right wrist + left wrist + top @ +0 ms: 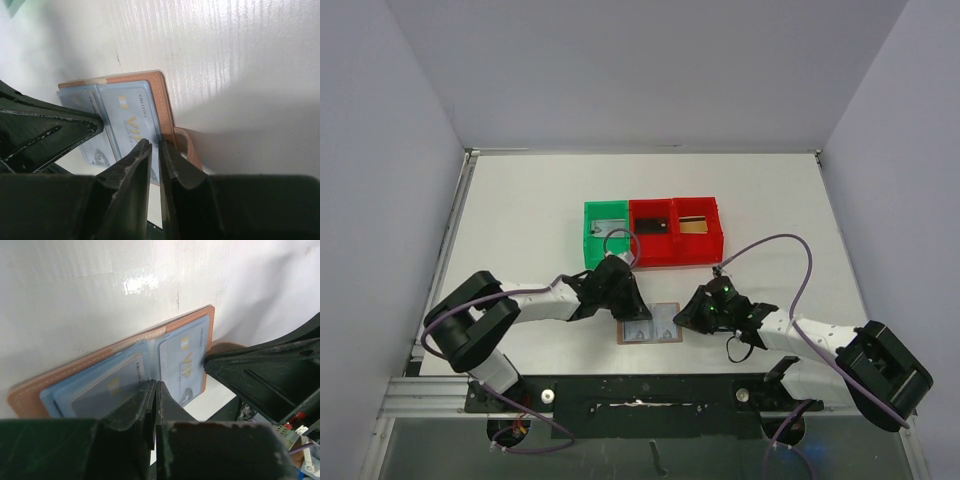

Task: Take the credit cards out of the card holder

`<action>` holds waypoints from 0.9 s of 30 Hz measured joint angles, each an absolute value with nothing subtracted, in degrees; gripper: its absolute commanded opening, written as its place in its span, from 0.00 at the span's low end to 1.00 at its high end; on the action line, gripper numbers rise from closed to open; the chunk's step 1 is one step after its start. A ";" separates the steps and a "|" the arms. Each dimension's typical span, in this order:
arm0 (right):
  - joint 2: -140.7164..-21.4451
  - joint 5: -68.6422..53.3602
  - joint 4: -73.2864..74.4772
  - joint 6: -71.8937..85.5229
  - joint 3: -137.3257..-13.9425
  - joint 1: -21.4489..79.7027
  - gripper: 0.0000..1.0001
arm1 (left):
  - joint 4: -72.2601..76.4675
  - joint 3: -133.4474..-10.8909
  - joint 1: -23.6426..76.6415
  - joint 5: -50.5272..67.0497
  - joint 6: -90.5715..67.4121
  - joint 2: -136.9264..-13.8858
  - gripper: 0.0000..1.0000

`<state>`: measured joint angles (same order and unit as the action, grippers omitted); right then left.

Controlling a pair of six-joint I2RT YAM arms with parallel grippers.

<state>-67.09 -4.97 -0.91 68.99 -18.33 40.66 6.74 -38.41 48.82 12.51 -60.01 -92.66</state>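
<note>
The card holder (656,326) lies open and flat on the white table, brown outside with pale blue pockets (95,390). A VIP credit card (182,362) sits in its right pocket. A second card (107,387) shows in the left pocket. My left gripper (156,384) is shut, its tips resting on the holder's middle fold with nothing between them. My right gripper (156,145) stands at the holder's right edge (165,107). Its fingers are a narrow gap apart, one over the VIP card (127,122) and one on the brown border.
Behind the holder stand a green bin (607,232) and two joined red bins (675,245), one with a dark card in it. A brown closing tab (192,150) sticks out from the holder's right side. The arms' mounting rail runs along the near table edge.
</note>
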 measured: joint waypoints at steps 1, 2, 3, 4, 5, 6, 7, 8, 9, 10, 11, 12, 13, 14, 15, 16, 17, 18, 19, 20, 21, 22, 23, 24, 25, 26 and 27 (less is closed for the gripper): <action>-67.05 -5.02 -0.78 68.84 -18.33 40.51 0.15 | 5.65 -38.50 48.82 12.05 -59.46 -92.09 0.00; -67.05 -5.02 -0.75 68.66 -18.33 40.51 0.15 | 4.51 -38.61 48.82 11.68 -59.00 -91.53 0.00; -67.05 -4.99 -0.75 68.47 -18.39 40.51 0.16 | 3.57 -38.68 48.82 11.25 -58.61 -91.07 0.00; -67.05 -5.02 -0.71 68.16 -18.44 40.51 0.16 | 2.66 -38.74 48.82 10.90 -58.19 -90.72 0.00; -67.05 -5.02 -0.58 67.90 -18.55 40.51 0.16 | 1.91 -38.83 48.82 10.66 -57.91 -90.43 0.00; -67.02 -5.04 -0.36 67.66 -18.68 40.51 0.16 | 1.34 -38.92 48.82 10.46 -57.71 -90.17 0.02; -66.98 -5.04 -0.05 67.35 -18.85 40.51 0.16 | 0.93 -38.94 48.82 10.31 -57.54 -89.84 0.07; -66.87 -5.04 0.38 66.96 -19.05 40.51 0.16 | 0.54 -38.94 48.82 10.26 -57.43 -89.49 0.11; -66.72 -5.04 1.02 66.52 -19.35 40.51 0.16 | 0.05 -38.94 48.82 10.26 -57.30 -89.03 0.15; -66.48 -5.04 1.48 66.19 -19.66 40.51 0.16 | -0.25 -38.94 48.86 10.31 -57.25 -88.49 0.19; -66.28 -5.02 1.91 65.98 -19.97 40.51 0.16 | -0.25 -38.94 48.97 10.35 -57.34 -87.92 0.23; -66.11 -5.02 2.52 65.73 -20.45 40.51 0.17 | -0.21 -38.94 49.06 10.46 -57.65 -87.44 0.26; -66.06 -5.02 2.90 65.49 -20.84 40.51 0.17 | -0.05 -38.94 49.23 10.61 -57.87 -86.80 0.28; -66.06 -5.02 3.29 65.25 -21.30 40.51 0.17 | 0.23 -38.94 49.58 10.79 -58.30 -86.17 0.32; -66.06 -5.02 3.36 65.10 -21.47 40.51 0.17 | 0.51 -38.94 49.91 10.96 -58.50 -85.86 0.33; -66.06 -5.02 3.46 64.97 -21.56 40.51 0.17 | 0.78 -38.94 50.35 11.03 -58.98 -85.65 0.35; -66.08 -5.04 3.55 64.93 -21.56 40.51 0.17 | 1.02 -38.94 50.74 11.16 -59.46 -85.56 0.36; -66.08 -5.13 3.66 64.95 -21.56 40.51 0.17 | 1.28 -38.94 51.20 11.22 -59.96 -85.56 0.37; -66.08 -5.21 3.62 64.93 -21.56 40.51 0.16 | 1.48 -38.94 51.64 11.29 -60.66 -85.56 0.38; -66.08 -5.34 3.53 64.93 -21.56 40.51 0.16 | 1.65 -38.94 51.92 11.38 -61.28 -85.56 0.38; -66.08 -5.56 3.44 64.90 -21.54 40.51 0.16 | 1.96 -38.92 52.18 11.40 -61.82 -85.60 0.38; -66.15 -5.80 3.31 64.90 -21.54 40.51 0.16 | 2.46 -38.89 52.40 11.42 -62.54 -85.76 0.38; -66.28 -6.09 3.11 64.90 -21.54 40.51 0.15 | 3.25 -38.83 52.56 11.44 -63.24 -86.06 0.38; -66.54 -6.31 2.90 64.90 -21.54 40.51 0.15 | 4.05 -38.70 52.71 11.44 -64.16 -86.54 0.38; -66.87 -6.52 2.68 64.90 -21.54 40.51 0.15 | 4.71 -38.50 52.82 11.46 -64.71 -86.96 0.38; -67.31 -6.70 2.46 64.90 -21.52 40.51 0.15 | 5.43 -38.22 52.88 11.42 -65.65 -87.70 0.38; -67.75 -6.79 2.24 64.93 -21.47 40.51 0.15 | 5.80 -38.04 52.93 11.38 -66.13 -88.27 0.38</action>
<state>-67.75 -6.79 2.24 64.93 -21.47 40.51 5.80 -38.04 52.93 11.38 -66.13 -88.27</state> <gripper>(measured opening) 0.151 0.381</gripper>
